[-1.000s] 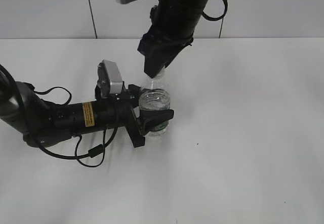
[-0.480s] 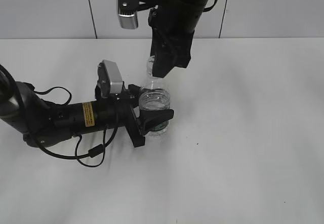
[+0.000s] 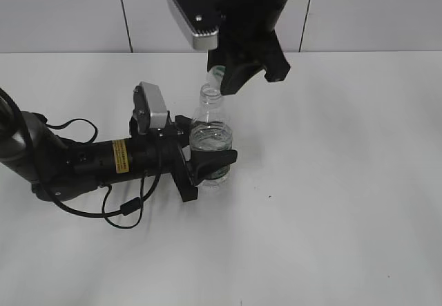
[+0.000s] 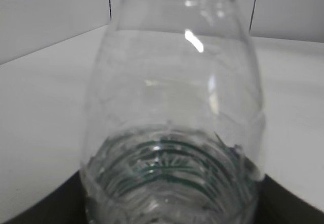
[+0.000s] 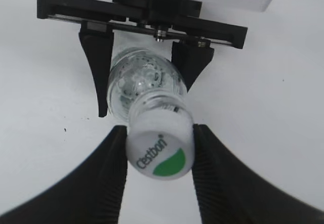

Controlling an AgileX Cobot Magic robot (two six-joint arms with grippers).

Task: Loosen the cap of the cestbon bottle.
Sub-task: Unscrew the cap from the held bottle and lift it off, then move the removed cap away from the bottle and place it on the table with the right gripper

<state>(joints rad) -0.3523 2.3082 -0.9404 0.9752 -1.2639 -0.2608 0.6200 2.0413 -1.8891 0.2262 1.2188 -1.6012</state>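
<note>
**Two grippers on one bottle**

Centre frame, the cestbon bottle (image 3: 210, 140) stands on the white desk (image 3: 331, 182), its lower body clamped by the left gripper (image 3: 207, 162). Above it, the right gripper (image 5: 159, 158) pinches the cap (image 5: 160, 150), with an open neck visible below.

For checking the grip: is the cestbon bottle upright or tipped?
Upright: the cestbon bottle stands on the table, neck up, left gripper clamped around its body.

Hidden and cropped parts around the bottle (image 3: 210, 137)

In the left wrist view the bottle's (image 4: 172, 123) neck and base run off-frame, blurred. Exterior: the right gripper (image 3: 231, 78) covers most of the cap (image 3: 217, 73); its arm exits above.
</note>
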